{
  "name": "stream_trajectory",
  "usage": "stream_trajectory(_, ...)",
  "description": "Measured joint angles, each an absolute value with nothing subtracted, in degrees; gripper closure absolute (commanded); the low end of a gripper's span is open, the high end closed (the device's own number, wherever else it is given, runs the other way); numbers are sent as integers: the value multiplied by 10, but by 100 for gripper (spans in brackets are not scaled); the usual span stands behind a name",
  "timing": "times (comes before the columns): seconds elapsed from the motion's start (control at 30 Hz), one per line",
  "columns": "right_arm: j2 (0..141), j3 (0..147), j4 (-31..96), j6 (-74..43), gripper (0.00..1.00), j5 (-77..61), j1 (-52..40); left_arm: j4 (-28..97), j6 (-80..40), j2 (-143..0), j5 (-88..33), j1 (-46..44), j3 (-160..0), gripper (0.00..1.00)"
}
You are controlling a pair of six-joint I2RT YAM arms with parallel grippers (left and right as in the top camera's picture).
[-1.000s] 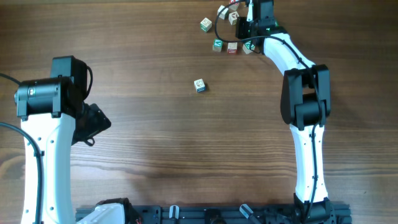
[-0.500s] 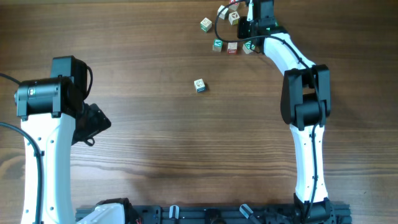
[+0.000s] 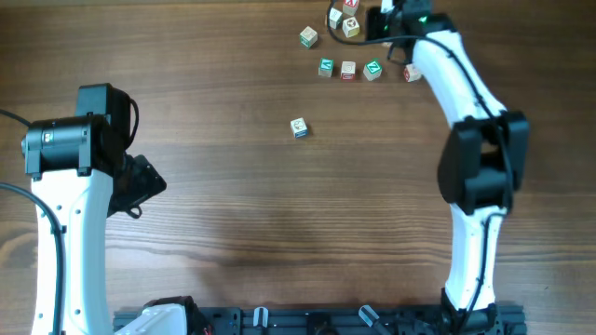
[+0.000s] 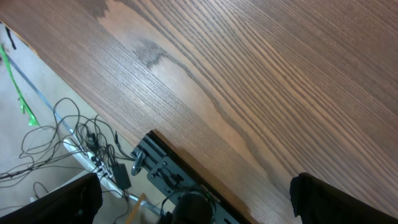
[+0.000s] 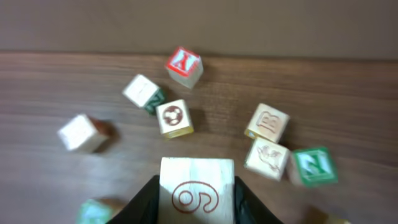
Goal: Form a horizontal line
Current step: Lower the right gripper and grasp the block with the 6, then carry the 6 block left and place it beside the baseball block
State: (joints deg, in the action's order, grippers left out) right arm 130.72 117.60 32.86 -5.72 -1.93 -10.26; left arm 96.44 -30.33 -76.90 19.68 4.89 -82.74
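Right claw (image 5: 198, 208) is clenched on a cube (image 5: 198, 182) marked with a red curl. Left claw (image 4: 199, 200) is spread wide over the table (image 3: 233, 205). The line (image 3: 347, 70) of three cubes is seen near the far edge, close to the right claw.

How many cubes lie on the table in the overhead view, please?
9. Three form the horizontal line; a stray cube lies right of it; a lone cube sits mid-table; four cluster above: top cube, white cube, lower cube, leftmost cube. The right arm may hide more.
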Motion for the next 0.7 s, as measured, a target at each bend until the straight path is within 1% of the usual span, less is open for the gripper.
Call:
stream_trajectory(0.27, 1180, 1176, 506, -59, 79, -69, -103, 964, -303, -769, 197, 49, -827, 0)
stream_trajectory(0.5, 1138, 1176, 643, -73, 79, -121, -103, 964, -303, -769, 197, 49, -827, 0)
stream_trajectory(0.7, 1138, 1141, 661, -79, 79, -135, -114, 964, -303, -769, 197, 49, -827, 0)
